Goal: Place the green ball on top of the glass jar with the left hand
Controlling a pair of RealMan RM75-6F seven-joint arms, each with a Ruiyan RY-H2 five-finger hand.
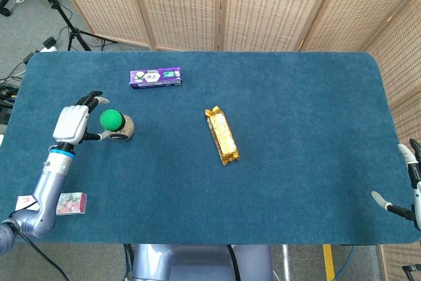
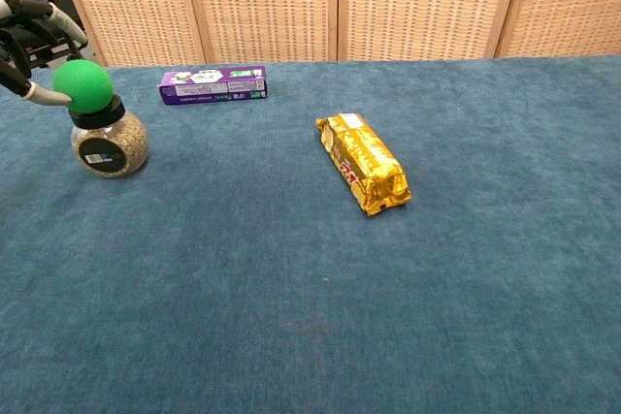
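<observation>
Landmark: we take the glass jar (image 1: 121, 129) (image 2: 109, 143), a round jar with a dark lid and grainy contents, standing upright on the blue table (image 1: 296, 97) (image 2: 291, 298), as our reference for all places.

Green ball: we find the green ball (image 1: 110, 119) (image 2: 82, 84) sitting on top of the jar's lid, centred over it in the chest view.

Left hand: we list the left hand (image 1: 71, 124) (image 2: 27, 36) just beside the jar, on its left. Its fingers (image 1: 92, 99) are spread apart and hold nothing. In the chest view one white fingertip (image 2: 44, 96) reaches to the ball's left edge; we cannot tell whether it touches.

Right hand: we see only a small part of the right hand (image 1: 406, 185) at the table's far right edge, well apart from the jar. It is fully open.

Purple box: we note a purple box (image 1: 155, 77) (image 2: 212, 83) lying flat behind the jar and a little to its right.

Gold packet: we note a gold-wrapped packet (image 1: 222, 135) (image 2: 363, 162) lying flat, well to the right of the jar.

Small card: we note a small pinkish card (image 1: 71, 203) lying in front of the jar and to its left, beside the left forearm.

Backdrop: we record woven folding screens (image 1: 223, 4) (image 2: 340, 2) behind the table, beyond the jar.
</observation>
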